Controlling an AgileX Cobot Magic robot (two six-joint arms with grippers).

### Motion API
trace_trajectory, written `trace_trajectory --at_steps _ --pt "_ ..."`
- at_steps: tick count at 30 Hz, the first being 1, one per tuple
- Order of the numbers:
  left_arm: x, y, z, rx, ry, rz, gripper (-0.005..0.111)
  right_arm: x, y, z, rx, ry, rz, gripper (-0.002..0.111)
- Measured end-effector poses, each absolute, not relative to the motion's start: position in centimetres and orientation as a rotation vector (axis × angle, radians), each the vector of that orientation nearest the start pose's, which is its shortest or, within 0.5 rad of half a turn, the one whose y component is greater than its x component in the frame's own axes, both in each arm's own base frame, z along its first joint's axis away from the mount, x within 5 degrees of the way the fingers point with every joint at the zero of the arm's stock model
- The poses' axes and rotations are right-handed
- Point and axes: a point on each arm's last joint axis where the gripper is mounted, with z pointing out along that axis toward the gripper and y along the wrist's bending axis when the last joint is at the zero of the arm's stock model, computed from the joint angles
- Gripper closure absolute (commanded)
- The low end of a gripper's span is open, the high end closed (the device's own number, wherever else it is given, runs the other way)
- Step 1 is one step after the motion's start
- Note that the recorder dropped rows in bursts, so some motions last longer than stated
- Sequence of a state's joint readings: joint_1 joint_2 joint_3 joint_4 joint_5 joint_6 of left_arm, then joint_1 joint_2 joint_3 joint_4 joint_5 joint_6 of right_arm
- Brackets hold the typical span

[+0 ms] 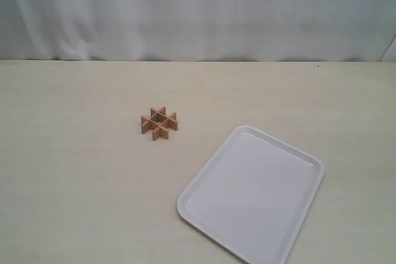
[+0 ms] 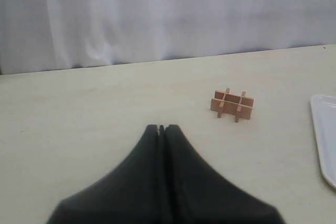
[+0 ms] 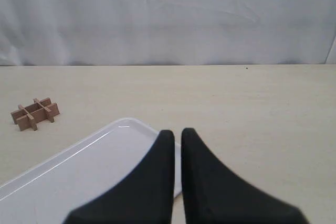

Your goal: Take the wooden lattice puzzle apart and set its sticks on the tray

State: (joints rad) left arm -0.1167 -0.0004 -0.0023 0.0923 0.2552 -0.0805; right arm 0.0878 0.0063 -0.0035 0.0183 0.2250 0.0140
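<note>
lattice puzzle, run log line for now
wooden lattice puzzle: assembled | tray: bare | left end effector: shut | right end effector: shut

light: bright, even | shadows: faint | glare: tray (image 3: 124, 125) rim | focus: soft

Matt wooden lattice puzzle (image 1: 159, 122), glossy smooth tray (image 1: 253, 196); matt table (image 1: 74, 183)

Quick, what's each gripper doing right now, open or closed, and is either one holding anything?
Left gripper: closed, holding nothing.
Right gripper: closed, holding nothing.
</note>
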Motion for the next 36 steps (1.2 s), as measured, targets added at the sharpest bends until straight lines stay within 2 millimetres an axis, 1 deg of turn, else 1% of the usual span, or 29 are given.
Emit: trace_trajectory --at_steps 21,24,25,27,28,32,36 --pt "5.5 -0.4 19.1 0.092 1.733 -0.059 0.107 5.6 0.5 19.5 -0.050 1.696 0.093 0.104" --pt "5.5 -0.4 19.1 0.092 1.733 -0.059 0.107 5.7 0.5 21.0 0.017 1.529 0.165 0.104" --pt "5.5 -0.4 19.1 0.092 1.733 -0.059 0.107 5.6 0.5 21.3 0.038 1.499 0.184 0.104" --pt "5.5 -0.4 19.1 0.092 1.733 -0.059 0.107 5.6 0.4 21.8 0.120 1.438 0.262 0.104" --pt "5.5 -0.4 19.1 0.092 1.733 -0.059 0.107 5.6 0.3 22.0 0.198 1.413 0.337 0.104" --pt "5.5 -0.4 19.1 0.092 1.733 -0.059 0.107 5.6 0.1 22.1 0.337 1.383 0.468 0.104" --pt "5.5 -0.4 19.1 0.092 1.733 -0.059 0.107 5.6 0.1 22.1 0.375 1.377 0.505 0.104"
